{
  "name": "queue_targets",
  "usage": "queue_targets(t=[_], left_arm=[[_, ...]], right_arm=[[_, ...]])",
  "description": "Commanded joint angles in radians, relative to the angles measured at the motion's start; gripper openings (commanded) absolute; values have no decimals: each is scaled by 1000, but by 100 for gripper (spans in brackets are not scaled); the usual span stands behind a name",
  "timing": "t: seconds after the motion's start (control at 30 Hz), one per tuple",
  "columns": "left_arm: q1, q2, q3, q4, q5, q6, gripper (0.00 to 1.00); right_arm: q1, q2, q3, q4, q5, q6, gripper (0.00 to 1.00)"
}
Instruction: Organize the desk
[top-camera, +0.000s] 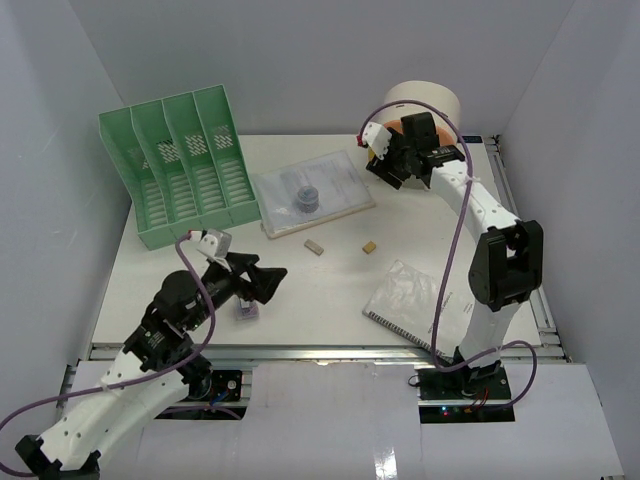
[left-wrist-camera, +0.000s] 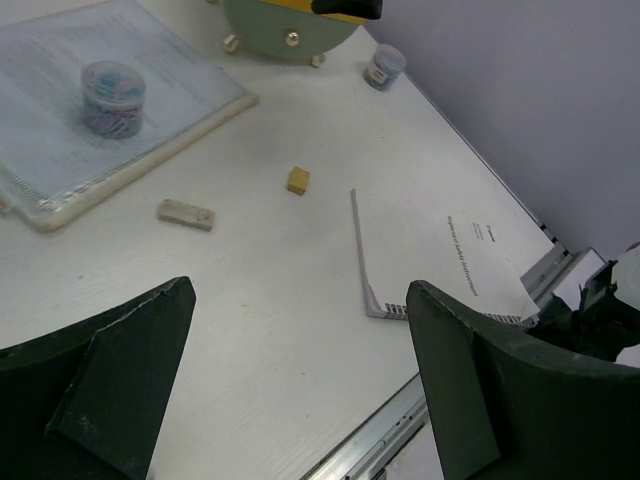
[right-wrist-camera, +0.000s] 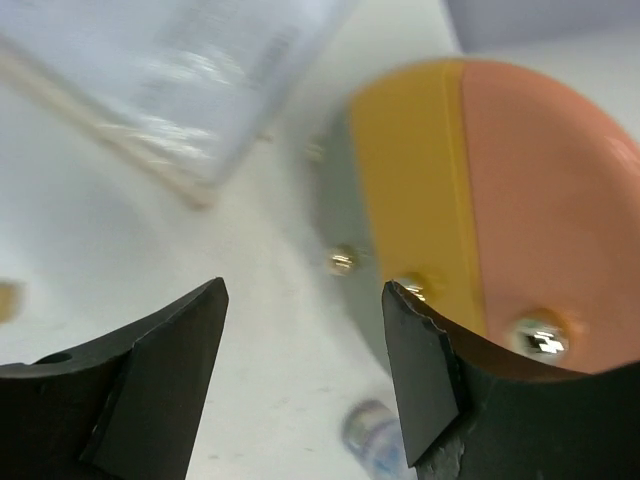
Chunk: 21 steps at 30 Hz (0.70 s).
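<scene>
White counter with aluminium rails along its edges fills the space between plain grey walls, and the clutter on it is the job. A green file rack stands at the far left corner. Its 4 slots show no papers, so it looks like the likely home for flat things. Mid-counter, a clear document sleeve lies on a board with a jar of paper clips resting on top. Nearer lie 2 loose bits, a grey eraser and a tan block, apart from each other. A spiral notebook lies askew toward the near right edge.

The left arm's fingers are spread wide above the near counter and hold nothing. A small purple item lies just beside them, too small to name. The right arm's fingers are parted at the far right corner with nothing between them. They face a round orange-and-yellow object, with a small jar near it. I judge the sorting barely begun, since most items lie loose.
</scene>
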Motion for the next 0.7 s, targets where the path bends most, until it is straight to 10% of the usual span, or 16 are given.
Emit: queue_targets(t=[0.0,0.3,0.67], left_arm=[[4,219,-10,308,216,-89,98],[1,1013,396,703,356,-264,88],[-1,1707,1101,750,232,-463,64]], right_arm=[[5,-305,-185,-120,-470,145,68],[-272,-746,-820,379,-445,584,45],[-539,-882,-976,485,-582,771,31]])
